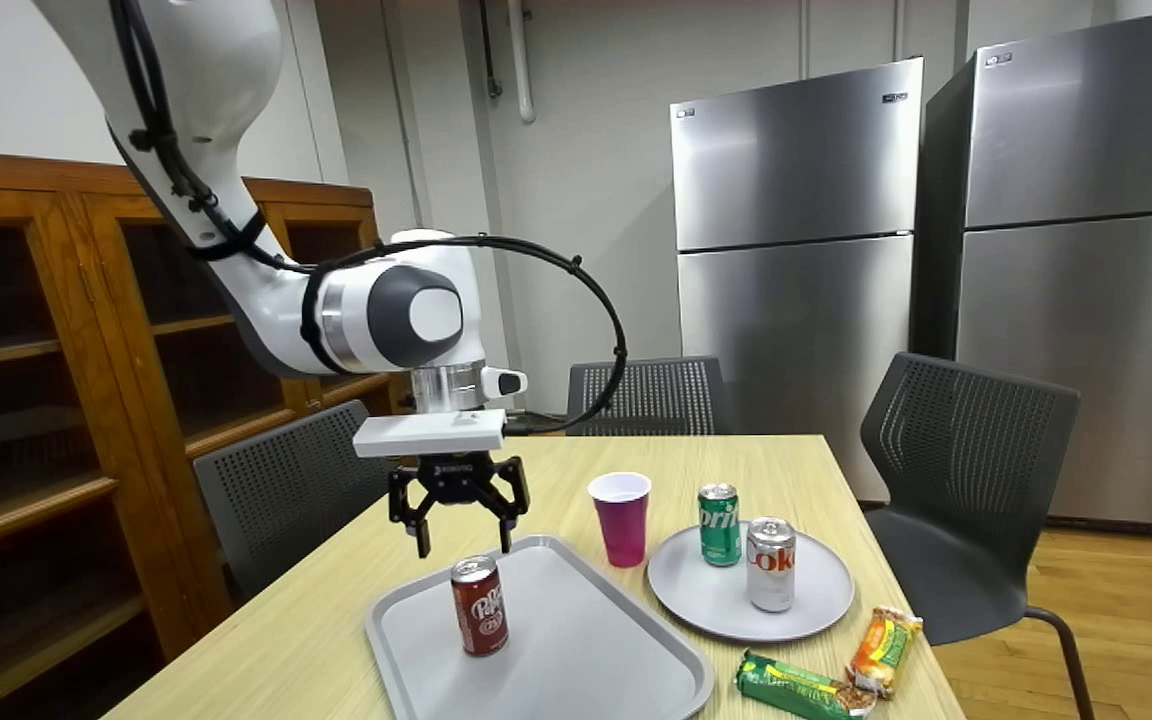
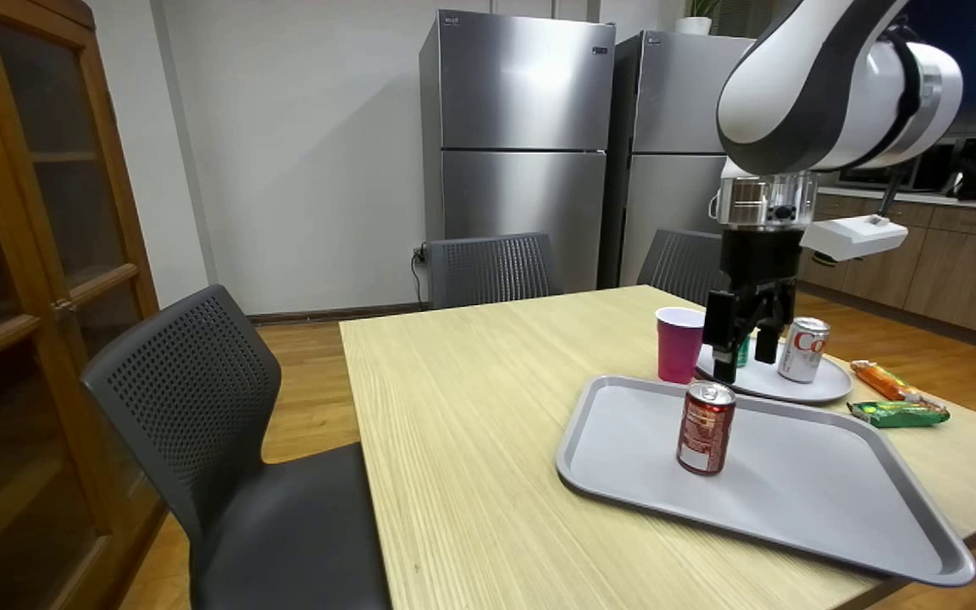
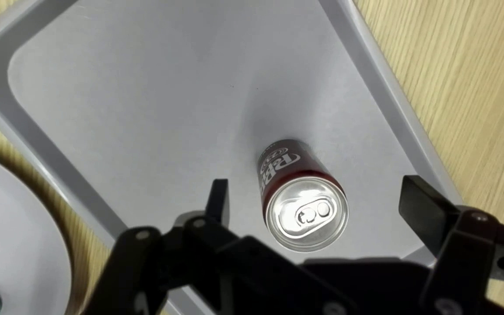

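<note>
Wrist view shows a Dr Pepper can [image 3: 303, 195], dark red with white lettering [image 3: 276, 165] and a shiny silver lid [image 3: 307, 214], its ring tab [image 3: 314, 212] lying flat. The can stands upright on a grey tray [image 3: 147, 109], its long axis vertical and lid up; the wrist camera sees it slantwise from above, lid nearest. In an exterior view the lettering faces the camera. The can is just below the pincer [image 1: 464, 548], which is spread wide; the wrist camera puts the lid between the two fingertips [image 3: 220, 200], apart from both and slightly closer to the one at that picture's left. Across the tray's rim, a round plate [image 1: 678, 578] bears a green Sprite can [image 1: 719, 525] and a silver can [image 1: 770, 563] with red lettering; a magenta cup [image 1: 622, 520] stands near the tray.
</note>
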Robot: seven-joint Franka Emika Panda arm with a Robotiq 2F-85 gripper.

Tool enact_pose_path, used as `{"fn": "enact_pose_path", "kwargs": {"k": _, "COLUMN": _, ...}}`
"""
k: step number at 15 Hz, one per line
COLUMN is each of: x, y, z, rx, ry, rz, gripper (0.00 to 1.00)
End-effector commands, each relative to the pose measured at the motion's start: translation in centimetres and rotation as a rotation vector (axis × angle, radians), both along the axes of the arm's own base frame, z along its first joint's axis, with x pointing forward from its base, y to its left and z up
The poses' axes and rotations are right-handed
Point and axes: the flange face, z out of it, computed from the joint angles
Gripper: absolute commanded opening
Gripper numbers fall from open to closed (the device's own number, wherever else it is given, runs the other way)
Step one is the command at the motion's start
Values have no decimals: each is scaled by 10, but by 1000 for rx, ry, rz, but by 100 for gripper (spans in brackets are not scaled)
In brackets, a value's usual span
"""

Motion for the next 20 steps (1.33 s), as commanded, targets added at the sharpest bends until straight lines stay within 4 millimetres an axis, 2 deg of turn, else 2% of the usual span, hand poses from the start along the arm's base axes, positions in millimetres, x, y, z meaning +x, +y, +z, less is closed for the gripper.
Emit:
{"fn": "enact_pose_path", "kwargs": {"k": 1, "x": 12, "y": 6, "z": -13, "rx": 2, "ry": -3, "rz": 22, "gripper": 100}}
{"fn": "enact_pose_path", "kwargs": {"k": 12, "x": 33, "y": 14, "z": -46, "rx": -12, "ry": 8, "rz": 36, "gripper": 100}}
{"fn": "enact_pose_path", "kwargs": {"k": 20, "x": 38, "y": 15, "z": -62, "rx": -21, "ry": 0, "rz": 51, "gripper": 100}}
